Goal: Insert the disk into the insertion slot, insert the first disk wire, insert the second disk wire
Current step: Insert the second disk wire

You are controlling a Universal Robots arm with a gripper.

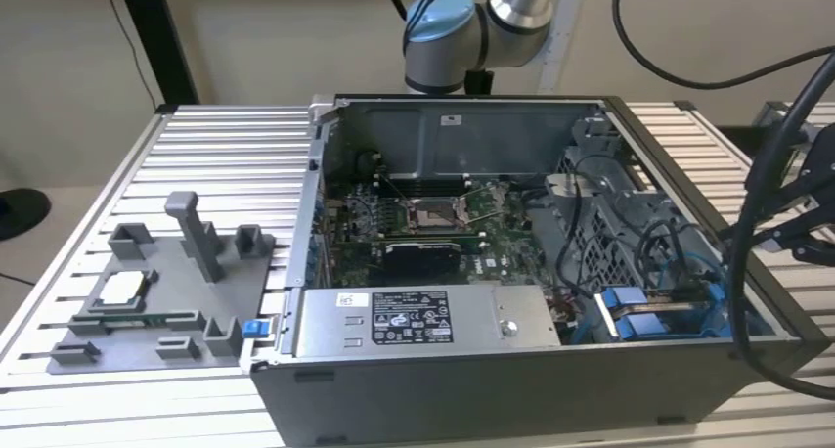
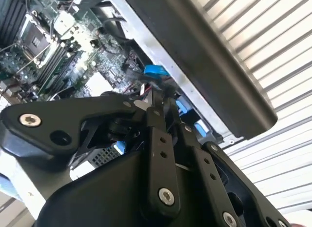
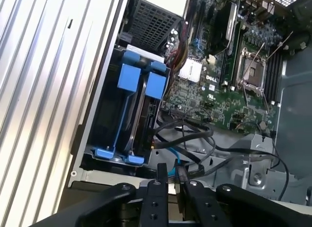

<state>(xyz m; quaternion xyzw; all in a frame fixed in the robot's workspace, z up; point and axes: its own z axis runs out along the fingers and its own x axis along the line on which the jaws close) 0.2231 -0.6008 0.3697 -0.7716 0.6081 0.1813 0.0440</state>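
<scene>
Fingers pinch tightly on a dark wire connector over the open computer case, close to the blue-fronted disk seated in the insertion slot.

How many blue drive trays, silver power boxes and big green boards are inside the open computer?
Blue drive trays: 2
Silver power box: 1
Big green board: 1
Total: 4
</scene>
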